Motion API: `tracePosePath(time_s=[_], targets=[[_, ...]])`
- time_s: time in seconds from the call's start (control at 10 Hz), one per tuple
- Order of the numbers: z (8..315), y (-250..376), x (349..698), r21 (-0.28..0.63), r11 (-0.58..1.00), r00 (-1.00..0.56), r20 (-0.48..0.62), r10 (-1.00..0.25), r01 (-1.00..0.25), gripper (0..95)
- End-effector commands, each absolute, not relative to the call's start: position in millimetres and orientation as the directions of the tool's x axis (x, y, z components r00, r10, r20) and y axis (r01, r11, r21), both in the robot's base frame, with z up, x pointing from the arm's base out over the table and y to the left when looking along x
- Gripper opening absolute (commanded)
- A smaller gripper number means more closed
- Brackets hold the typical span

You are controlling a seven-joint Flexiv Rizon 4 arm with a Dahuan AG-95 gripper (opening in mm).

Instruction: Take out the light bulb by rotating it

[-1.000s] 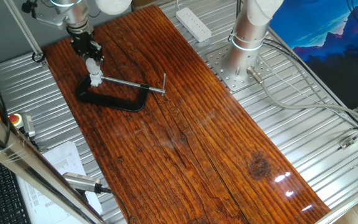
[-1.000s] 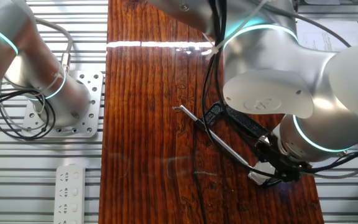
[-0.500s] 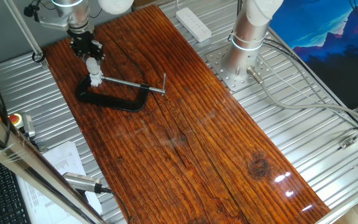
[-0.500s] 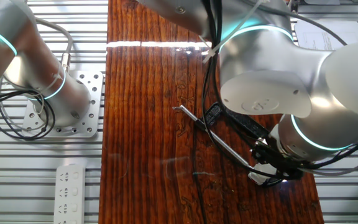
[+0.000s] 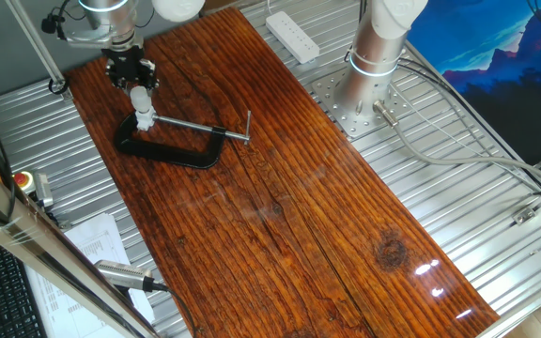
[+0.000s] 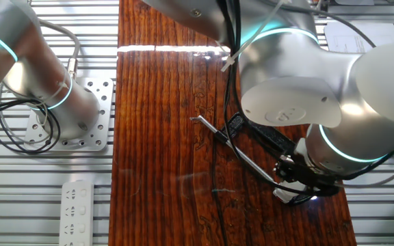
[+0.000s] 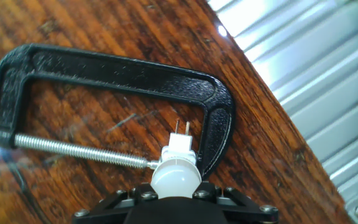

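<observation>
The frosted white light bulb stands upright above the small white socket stub, which sits at the screw end of the black C-clamp. My gripper comes down from above and is shut on the bulb's rounded top. In the hand view the bulb fills the gap between my fingers. Just beyond it is a small white piece with two thin pins; I cannot tell whether that is the bulb's base or the socket. In the other fixed view the arm hides most of the gripper.
The clamp's steel screw rod runs right to a crossbar handle. The wooden tabletop ends close to the left of the clamp. A white power strip stands at the top middle, and the other arm's base just right of it.
My gripper has not risen with the bulb in it. The clamp and the socket have not moved.
</observation>
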State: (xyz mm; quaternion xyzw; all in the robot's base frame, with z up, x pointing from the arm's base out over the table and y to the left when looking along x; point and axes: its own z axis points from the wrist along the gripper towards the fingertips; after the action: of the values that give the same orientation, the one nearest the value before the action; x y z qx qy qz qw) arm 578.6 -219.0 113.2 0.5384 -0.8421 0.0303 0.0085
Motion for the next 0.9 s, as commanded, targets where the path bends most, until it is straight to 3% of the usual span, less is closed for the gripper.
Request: tracePosePath(time_s=[0.1,0.9], targets=[[112.6,-219.1,578.5,-0.046,0.306,-0.308,0.05,-0.95,-0.951,0.0],[113.8,-218.9,579.0,-0.032,-0.211,0.208,0.077,-0.975,-0.977,0.0]])
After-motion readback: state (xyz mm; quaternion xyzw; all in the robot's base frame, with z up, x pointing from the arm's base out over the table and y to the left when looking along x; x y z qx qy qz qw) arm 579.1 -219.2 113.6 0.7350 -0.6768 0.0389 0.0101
